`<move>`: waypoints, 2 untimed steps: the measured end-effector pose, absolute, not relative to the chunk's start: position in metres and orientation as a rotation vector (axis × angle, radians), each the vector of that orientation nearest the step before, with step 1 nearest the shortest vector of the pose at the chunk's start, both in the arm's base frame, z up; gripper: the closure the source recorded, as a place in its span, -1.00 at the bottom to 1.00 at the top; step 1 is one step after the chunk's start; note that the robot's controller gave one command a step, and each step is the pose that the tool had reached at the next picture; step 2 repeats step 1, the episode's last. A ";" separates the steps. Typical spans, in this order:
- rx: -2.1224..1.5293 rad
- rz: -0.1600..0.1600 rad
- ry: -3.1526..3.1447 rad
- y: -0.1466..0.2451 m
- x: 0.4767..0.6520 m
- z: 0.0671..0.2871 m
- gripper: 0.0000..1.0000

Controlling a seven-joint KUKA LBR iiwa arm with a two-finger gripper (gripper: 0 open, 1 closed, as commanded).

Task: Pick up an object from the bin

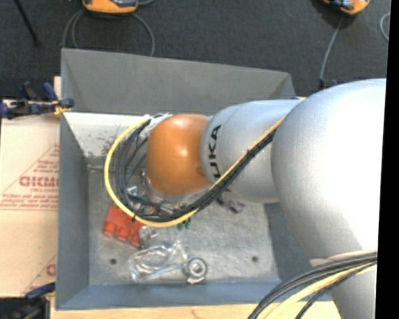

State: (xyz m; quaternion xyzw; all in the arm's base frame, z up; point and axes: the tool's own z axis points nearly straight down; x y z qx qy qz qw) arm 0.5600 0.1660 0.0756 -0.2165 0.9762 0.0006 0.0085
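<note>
My gripper (147, 195) hangs low over the left half of the bin, mostly hidden under the arm's orange cover. Just below and left of it a red blocky plastic piece (119, 224) lies on the bin floor. A small green thing (185, 223) peeks out at the cover's lower right edge. Further toward the front wall lies a clear, crumpled plastic piece (155, 260), and a small silvery ring-shaped part (196, 269) sits to its right.
The big white arm covers the right half of the bin, with yellow and black cables looped round the orange cover. A small dark-and-pale thing (234, 205) shows under the arm. The bin's sloped walls stand close on the left and front.
</note>
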 end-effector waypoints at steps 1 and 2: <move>-0.697 0.002 3.051 0.212 0.559 0.223 1.00; -0.697 0.002 3.051 0.212 0.559 0.223 1.00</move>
